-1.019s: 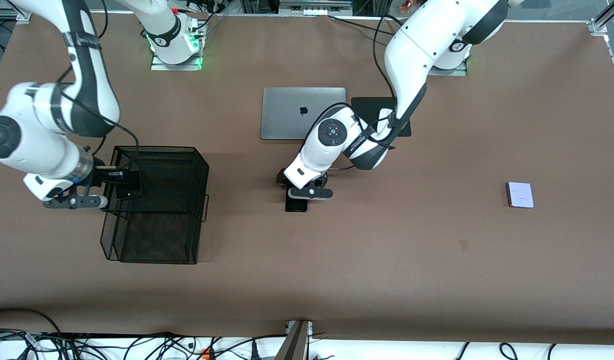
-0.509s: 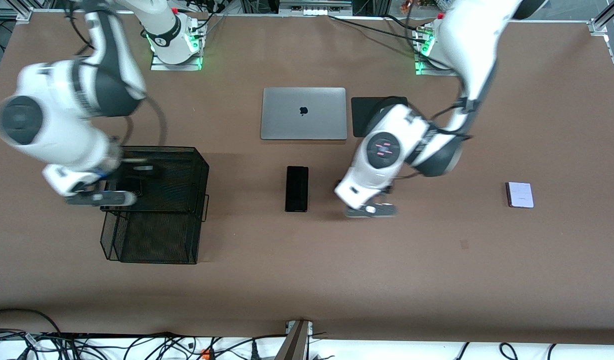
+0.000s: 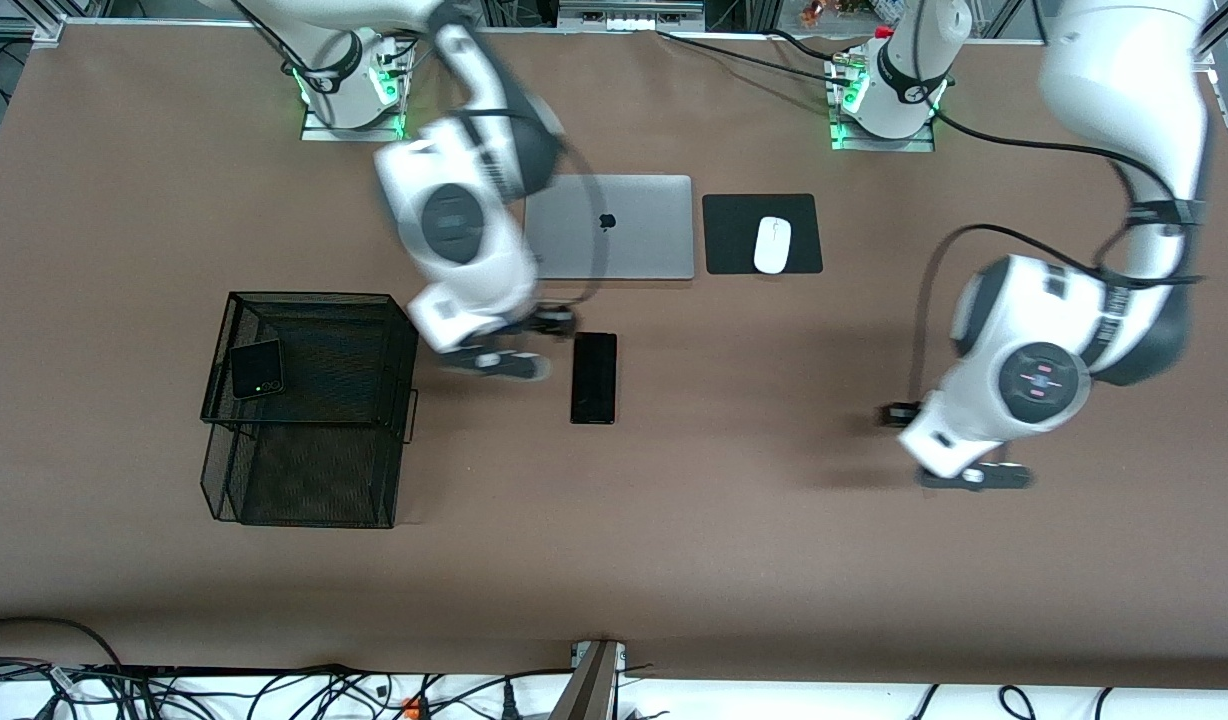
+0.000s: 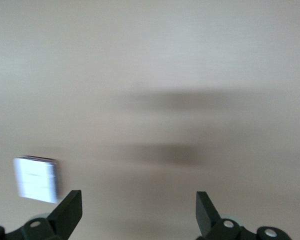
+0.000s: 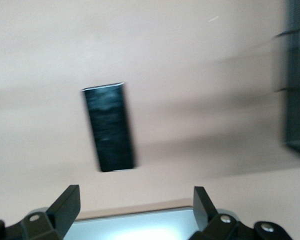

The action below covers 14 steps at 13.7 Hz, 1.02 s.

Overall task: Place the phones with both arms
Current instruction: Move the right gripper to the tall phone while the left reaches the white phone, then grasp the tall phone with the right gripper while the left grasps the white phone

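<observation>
Near to far. Left gripper (image 3: 974, 478) hangs over bare tabletop (image 3: 674, 540) toward the left arm's end, jaws spread wide, nothing in them. The white/lilac phone (image 4: 36, 178) shows just off one jaw in the left wrist view; in the front view the left arm covers it. Judged step: left arm going for that phone. To do it well: centre the jaws over the phone, line them across its short side, come straight down and close only once both jaws straddle the edges. It's flat, so a low, square approach matters; a skewed one could just shove it along.

Long black phone (image 3: 594, 378) lies flat mid-tabletop, untouched. Right gripper (image 3: 499, 362) is over the tabletop just beside it, between it and the black mesh basket (image 3: 314, 505), jaws released and empty. Right wrist view shows that phone ahead of the jaws, and the silver laptop (image 3: 614, 226) edge. Likely next pick for the right arm: same rule, grip across the narrow width.

Small black phone with green dot (image 3: 257, 369) already sits in the basket, in its raised tier.

Farthest: laptop, closed, and the black mouse pad (image 3: 734, 236) with the white mouse (image 3: 772, 244) on it, beside each other.

Counts: phones 3 (1 in basket, 2 on tabletop), baskets 1, laptops 1, mice 1, pads 1, arms 2.
</observation>
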Each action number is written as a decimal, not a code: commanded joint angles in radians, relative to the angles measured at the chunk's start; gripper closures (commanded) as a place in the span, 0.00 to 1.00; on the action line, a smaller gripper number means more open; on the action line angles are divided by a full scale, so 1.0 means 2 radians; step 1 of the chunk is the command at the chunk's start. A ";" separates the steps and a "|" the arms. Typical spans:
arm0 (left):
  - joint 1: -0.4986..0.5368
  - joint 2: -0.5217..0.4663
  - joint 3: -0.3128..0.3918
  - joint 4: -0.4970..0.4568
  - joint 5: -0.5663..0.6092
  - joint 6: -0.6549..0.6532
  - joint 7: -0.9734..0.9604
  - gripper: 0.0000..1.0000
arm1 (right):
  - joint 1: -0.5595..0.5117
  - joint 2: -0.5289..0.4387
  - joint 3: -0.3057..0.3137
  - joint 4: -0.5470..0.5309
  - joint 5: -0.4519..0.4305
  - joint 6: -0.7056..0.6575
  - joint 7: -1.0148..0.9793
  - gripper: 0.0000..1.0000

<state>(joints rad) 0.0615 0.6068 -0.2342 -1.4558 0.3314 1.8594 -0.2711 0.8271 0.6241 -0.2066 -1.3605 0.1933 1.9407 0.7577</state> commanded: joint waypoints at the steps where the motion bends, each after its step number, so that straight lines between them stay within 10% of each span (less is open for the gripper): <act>1: 0.058 -0.025 -0.012 -0.054 0.022 0.030 0.059 0.00 | 0.030 0.062 -0.007 0.036 0.008 0.051 0.036 0.00; 7: 0.209 -0.021 -0.013 -0.215 0.024 0.259 0.188 0.00 | 0.036 0.095 -0.007 -0.018 0.002 0.122 0.027 0.00; 14: 0.261 -0.005 -0.023 -0.248 0.022 0.283 0.211 0.00 | 0.042 0.126 -0.006 -0.032 0.005 0.184 0.023 0.00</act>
<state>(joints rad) 0.5567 0.6025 -0.2547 -1.9344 0.3572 2.4165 0.1434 0.9059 0.8733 -0.2213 -1.4196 0.1932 2.2776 0.8120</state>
